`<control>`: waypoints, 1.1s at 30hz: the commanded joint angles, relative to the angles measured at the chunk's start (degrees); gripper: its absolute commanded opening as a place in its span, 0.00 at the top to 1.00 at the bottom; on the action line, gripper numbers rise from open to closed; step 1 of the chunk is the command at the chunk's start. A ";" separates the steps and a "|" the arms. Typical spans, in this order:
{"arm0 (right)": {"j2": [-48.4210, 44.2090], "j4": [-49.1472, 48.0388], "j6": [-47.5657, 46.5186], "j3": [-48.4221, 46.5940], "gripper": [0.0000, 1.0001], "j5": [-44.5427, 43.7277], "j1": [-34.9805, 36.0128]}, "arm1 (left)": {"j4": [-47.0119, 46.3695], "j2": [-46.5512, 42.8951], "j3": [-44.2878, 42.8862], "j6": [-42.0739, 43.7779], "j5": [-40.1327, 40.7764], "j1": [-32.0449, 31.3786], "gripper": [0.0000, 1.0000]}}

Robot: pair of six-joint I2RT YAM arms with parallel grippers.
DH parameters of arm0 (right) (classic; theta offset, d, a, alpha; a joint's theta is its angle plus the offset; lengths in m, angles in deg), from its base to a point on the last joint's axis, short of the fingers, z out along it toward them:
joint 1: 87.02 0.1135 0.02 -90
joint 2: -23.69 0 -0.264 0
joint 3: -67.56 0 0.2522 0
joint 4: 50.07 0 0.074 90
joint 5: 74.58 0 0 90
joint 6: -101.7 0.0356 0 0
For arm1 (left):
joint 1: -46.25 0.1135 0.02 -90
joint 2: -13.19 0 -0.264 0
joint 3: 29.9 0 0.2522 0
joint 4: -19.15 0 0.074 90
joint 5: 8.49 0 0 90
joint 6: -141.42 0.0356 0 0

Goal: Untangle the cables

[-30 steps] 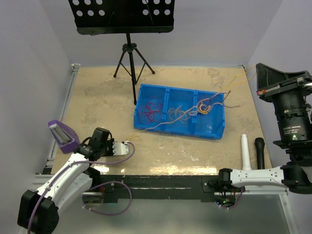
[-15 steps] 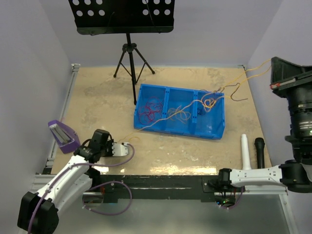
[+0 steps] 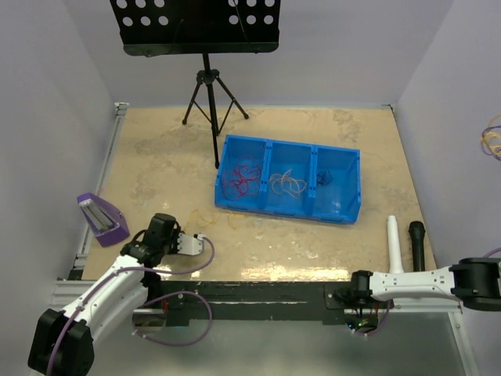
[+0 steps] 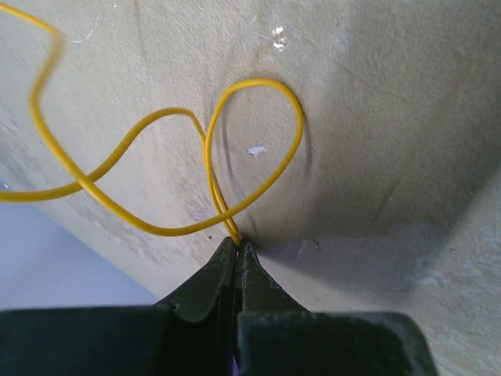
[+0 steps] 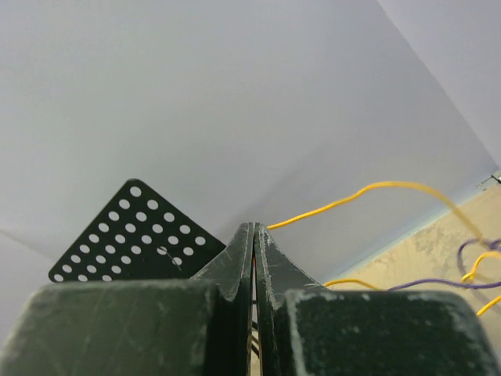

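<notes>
Jaws of the left gripper [image 4: 237, 249] pinch the end of a yellow wire [image 4: 262, 80] looping straight ahead of its tips, the right gripper [image 5: 254, 229], high off to its right, pinches a yellow strand [image 5: 376, 186], and other cables [image 3: 244, 177] sit ahead-right in the blue bin [image 3: 282, 210].

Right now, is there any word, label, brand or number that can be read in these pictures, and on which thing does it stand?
None: no text can be read in any view.
The cables, the bin and the stand show no label or number.
</notes>
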 commanded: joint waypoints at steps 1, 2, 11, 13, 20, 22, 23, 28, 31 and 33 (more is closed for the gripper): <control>2.12 3.51 -1.83 -3.59 1.00 -0.24 0.09 | 2.59 1.17 -0.24 -1.74 -1.64 0.25 1.00; 2.30 3.52 -1.90 -2.64 1.00 -0.24 0.18 | 3.11 1.26 -1.55 -2.88 -2.69 0.25 1.00; 0.02 5.01 5.91 8.17 1.00 -0.06 0.09 | 14.28 5.99 -45.02 -22.91 -36.15 0.25 1.00; -1.03 6.50 8.89 10.55 1.00 -0.24 0.18 | 14.37 9.59 -53.99 -26.52 -42.13 0.25 1.00; -4.46 16.86 21.10 15.12 1.00 -1.91 0.18 | 5.08 20.50 -72.66 -33.21 -54.11 -0.97 1.00; -5.87 20.46 24.62 16.26 1.00 -2.17 0.18 | 1.20 23.13 -75.38 -35.05 -55.17 -2.03 1.00; -6.57 21.79 26.20 16.79 1.00 -2.35 0.09 | 0.14 24.97 -77.39 -36.28 -56.22 -2.55 1.00; -7.02 27.59 30.95 18.20 1.00 -2.88 0.09 | -6.27 33.59 -88.21 -43.13 -58.16 -5.89 1.00; -6.93 29.80 33.68 18.46 1.00 -2.61 0.09 | -13.73 36.32 -90.24 -48.05 -57.37 -7.65 1.00; -6.84 31.46 35.44 18.90 1.00 -2.44 0.09 | -18.92 38.17 -91.03 -52.00 -56.32 -8.36 1.00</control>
